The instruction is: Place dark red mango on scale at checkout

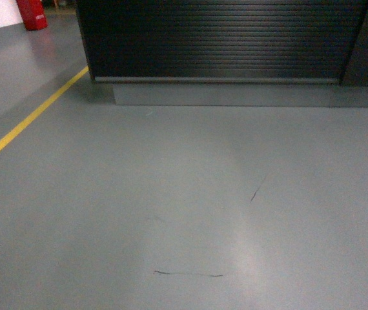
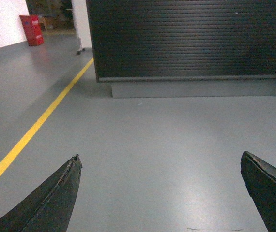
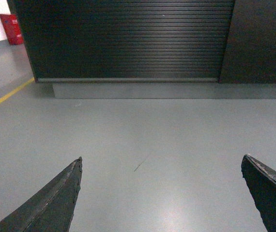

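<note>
I see the left gripper [image 2: 160, 193] and right gripper [image 3: 161, 193] with fingers spread wide, empty, above grey floor [image 1: 184, 213]. A yellow line [image 1: 29, 119] runs left. Beyond stands the checkout [image 1: 223, 39], ribbed front only; neither mango nor scale in view

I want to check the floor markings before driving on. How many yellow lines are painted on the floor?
1. A single yellow line runs diagonally on the grey floor at the left, ending near the left corner of the black checkout. Others may lie outside the views.
</note>
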